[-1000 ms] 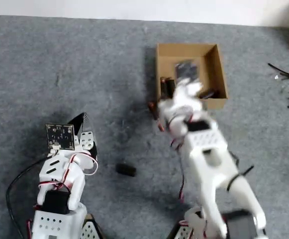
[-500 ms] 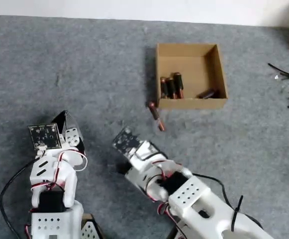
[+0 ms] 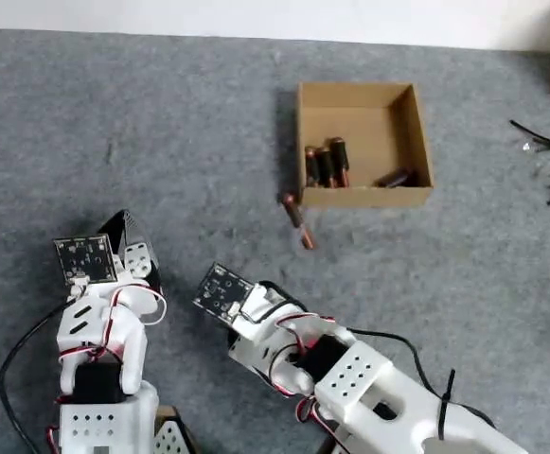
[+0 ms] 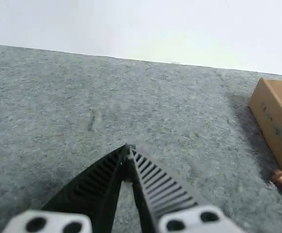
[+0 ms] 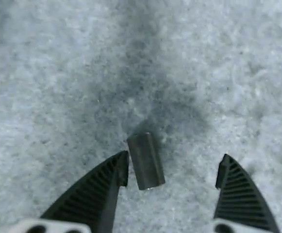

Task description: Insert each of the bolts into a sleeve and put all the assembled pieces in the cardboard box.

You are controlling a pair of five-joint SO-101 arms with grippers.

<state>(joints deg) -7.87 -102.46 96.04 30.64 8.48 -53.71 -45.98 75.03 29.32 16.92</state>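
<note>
Your right gripper (image 5: 174,162) hangs with jaws spread wide over the grey carpet (image 5: 58,73), a dark sleeve (image 5: 145,161) lies between them, just beside one, your left gripper (image 4: 129,151) is pinched together, empty, a bolt (image 3: 298,219) lies just outside the cardboard box (image 3: 364,198), assembled pieces (image 3: 327,165) inside.

There are two pincers, the left pincer (image 4: 129,151) and the right pincer (image 5: 174,164). One black sleeve (image 5: 145,161) lies between the right pincer's tips. Far ahead of both sits one cardboard box (image 3: 374,118) holding four put-together pieces (image 3: 325,166). One bolt (image 3: 297,219) lies just outside it.
</note>
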